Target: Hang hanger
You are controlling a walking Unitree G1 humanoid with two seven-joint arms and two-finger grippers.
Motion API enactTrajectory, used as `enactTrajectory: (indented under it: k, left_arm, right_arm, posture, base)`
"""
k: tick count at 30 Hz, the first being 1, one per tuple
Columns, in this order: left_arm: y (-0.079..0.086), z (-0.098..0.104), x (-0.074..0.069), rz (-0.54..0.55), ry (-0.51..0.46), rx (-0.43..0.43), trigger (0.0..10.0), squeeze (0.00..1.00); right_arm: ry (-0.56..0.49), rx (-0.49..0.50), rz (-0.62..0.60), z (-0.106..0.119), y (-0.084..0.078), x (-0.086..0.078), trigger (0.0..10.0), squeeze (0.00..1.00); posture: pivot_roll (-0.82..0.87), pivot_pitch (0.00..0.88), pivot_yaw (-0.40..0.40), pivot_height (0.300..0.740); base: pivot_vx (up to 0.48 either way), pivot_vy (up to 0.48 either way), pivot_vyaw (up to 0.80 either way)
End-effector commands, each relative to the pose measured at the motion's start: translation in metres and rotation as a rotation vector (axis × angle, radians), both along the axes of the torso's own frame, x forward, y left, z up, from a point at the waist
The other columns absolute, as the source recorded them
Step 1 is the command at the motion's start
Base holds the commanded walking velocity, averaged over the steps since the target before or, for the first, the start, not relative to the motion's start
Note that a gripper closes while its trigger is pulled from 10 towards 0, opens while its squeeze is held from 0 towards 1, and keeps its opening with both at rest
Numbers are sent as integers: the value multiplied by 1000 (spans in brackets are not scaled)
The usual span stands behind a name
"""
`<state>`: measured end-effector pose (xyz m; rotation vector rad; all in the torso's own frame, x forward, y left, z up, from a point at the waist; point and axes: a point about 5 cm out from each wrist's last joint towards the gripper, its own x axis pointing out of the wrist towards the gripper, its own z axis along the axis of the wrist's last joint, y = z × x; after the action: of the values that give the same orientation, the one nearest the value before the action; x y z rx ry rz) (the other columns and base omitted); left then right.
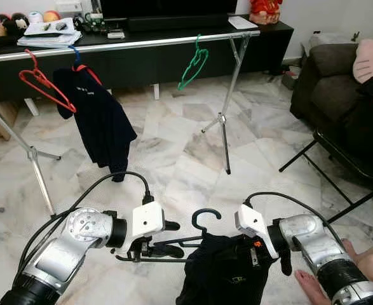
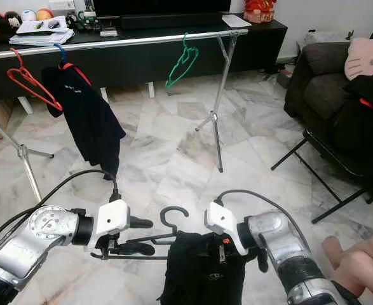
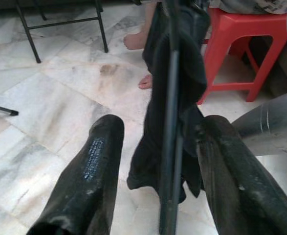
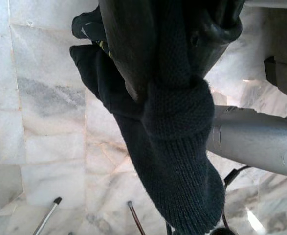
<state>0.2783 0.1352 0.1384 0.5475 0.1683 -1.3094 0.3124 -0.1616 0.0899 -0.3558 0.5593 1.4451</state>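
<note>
Black hanger (image 1: 186, 240) with a dark garment (image 1: 227, 270) draped on it sits low and near, held between our two grippers, well apart from the rail (image 1: 129, 43) across the far side of the room. Its hook points up, free of any support.

Left gripper (image 1: 149, 250): the left wrist view shows one hanger arm running between the two fingers (image 3: 87, 181), with a gap on either side. We judge it spread around the bar rather than clamped.

Right gripper (image 1: 256, 254): clamped on the dark garment at the hanger's right shoulder; the right wrist view shows knit cloth bunched tight between the fingers (image 4: 133, 44).

On the rail already: a red hanger (image 1: 43, 86) at far left, a dark shirt (image 1: 97, 121) beside it, a green hanger (image 1: 192, 63) further right. Open rail lies between shirt and green hanger.

Progress, as we judge it: garment is only on the hanger's right arm, hanger is lifted and carried. Left to do: get the garment onto the hanger's left arm, close the distance to the rail, raise the hook above it, set it over, let go.

Bare feet (image 1: 313, 286) of a person show at near right, close to our right arm.
</note>
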Motion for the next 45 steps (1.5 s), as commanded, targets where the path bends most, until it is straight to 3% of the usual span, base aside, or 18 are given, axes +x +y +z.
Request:
enactTrajectory:
  k: [1, 11, 13, 14, 21, 27, 29, 34, 40, 43, 45]
  left_arm:
    - [7, 4, 5, 34, -22, 10, 10000, 1000]
    - [44, 7, 16, 252, -106, 28, 10000, 1000]
    - [60, 4, 20, 388, -164, 24, 10000, 1000]
    - [68, 1, 23, 480, -206, 29, 10000, 0]
    - [79, -14, 24, 682, -210, -38, 10000, 0]
    - [88, -24, 29, 870, -243, -114, 10000, 0]
    - [95, -40, 30, 1006, -200, -143, 10000, 0]
    - [90, -60, 25, 1030, -146, -132, 10000, 0]
    - [93, -80, 21, 1149, -88, -147, 10000, 0]
    - [88, -89, 17, 1131, -54, -136, 10000, 0]
    - [75, -100, 12, 1081, -3, -135, 10000, 0]
  right_arm:
    - [-4, -15, -2, -3, -4, -2, 0, 0]
    - [-15, -58, -97, -11, -20, -4, 0, 0]
    - [-32, -55, -163, -12, -27, -3, 0, 0]
    - [-53, -50, -213, -11, -31, -1, 0, 0]
    - [-151, -35, -433, -8, -41, 11, 0, 0]
    - [-185, 28, -477, -4, -32, 15, 0, 0]
    - [-204, 85, -530, 3, -27, 21, 0, 0]
    - [-249, 125, -507, 18, -19, 28, 0, 0]
    - [-303, 157, -481, 40, -13, 39, 0, 0]
    - [-314, 154, -440, 45, -9, 40, 0, 0]
    - [-326, 151, -369, 51, -2, 41, 0, 0]
  posture:
    - [-20, 155, -26, 740]
    - [-19, 147, -27, 740]
    - [-20, 142, -28, 740]
    - [-22, 140, -30, 740]
    - [-29, 124, -25, 740]
    - [-37, 112, -20, 740]
    - [-41, 103, -15, 740]
    - [-47, 98, -17, 740]
    - [-44, 107, -25, 740]
    - [-45, 111, -27, 740]
    - [-39, 117, -33, 740]
  base:
    - [0, 0, 0]
    - [0, 0, 0]
    - [0, 0, 0]
    - [0, 0, 0]
    - [0, 0, 0]
    - [0, 0, 0]
    - [0, 0, 0]
    - [0, 0, 0]
    - [0, 0, 0]
    - [0, 0, 0]
    - [0, 0, 0]
